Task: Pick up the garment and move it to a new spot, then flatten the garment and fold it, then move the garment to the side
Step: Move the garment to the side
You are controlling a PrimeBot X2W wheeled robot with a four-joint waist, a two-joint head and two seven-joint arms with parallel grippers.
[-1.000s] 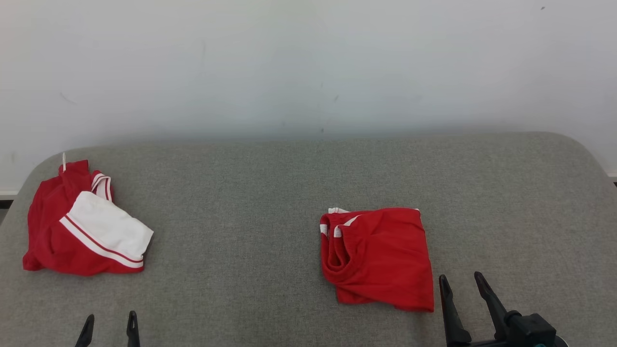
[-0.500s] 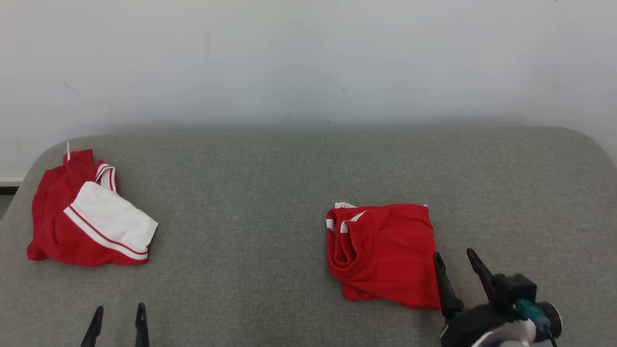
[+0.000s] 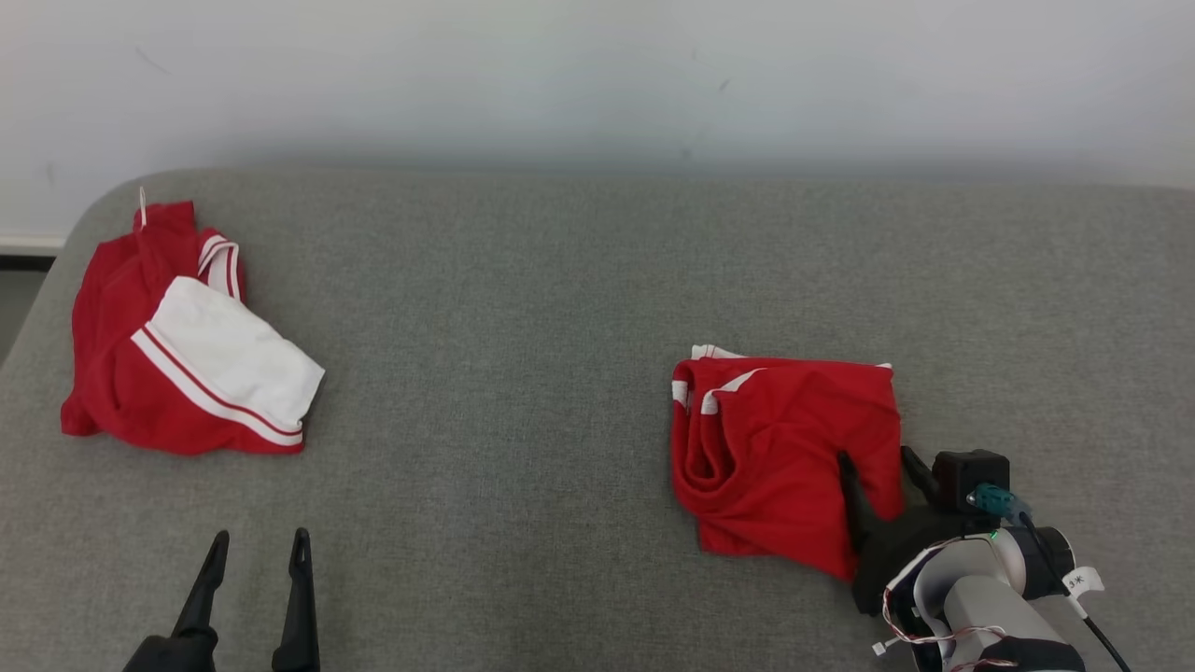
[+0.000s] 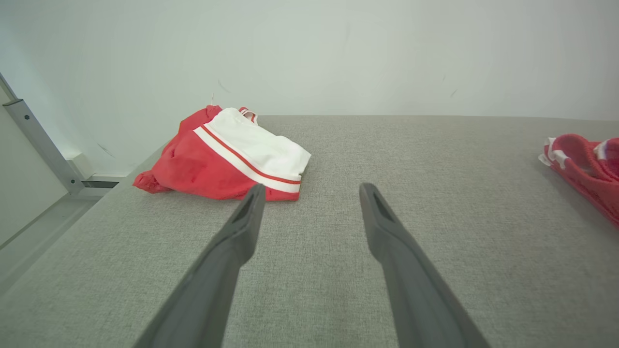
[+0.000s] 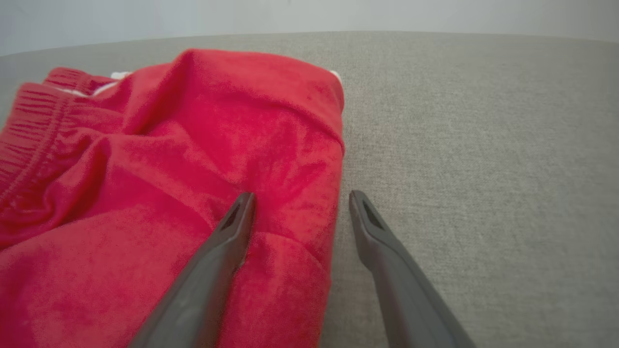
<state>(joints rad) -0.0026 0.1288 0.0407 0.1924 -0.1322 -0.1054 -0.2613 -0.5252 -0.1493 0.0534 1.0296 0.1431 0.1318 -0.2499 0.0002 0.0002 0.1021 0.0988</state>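
Grey fabric-covered table (image 3: 523, 280) with rounded far corners, set against a plain pale wall (image 3: 560, 75)

Item 1: red garment (image 3: 775, 439), the task's piece by the look of it. Lies right of centre, loosely doubled over, with a ribbed waistband and white trim bunched at its left side and its surface rumpled.

Item 2: red-and-white garment (image 3: 187, 345), heaped near the far left corner, well apart from item 1 and with nothing touching it.

Item 3: right gripper (image 5: 301, 194), jaws wide and holding nothing. It straddles the near right edge of the red garment, with one finger over the cloth and the other over bare table just beside the hem. Contact with the cloth cannot be made out.

Item 4: left gripper (image 3: 260, 537), jaws wide and empty, low over the near left of the table, clear of both garments.

Step in hand, as judged: the approach for a pick-up, with the garment neither flattened nor neatly folded yet.

Next move calls for: sinking the fingertips to the table so the lower finger slides under the hem, closing on every layer, then lifting without the fold spilling open
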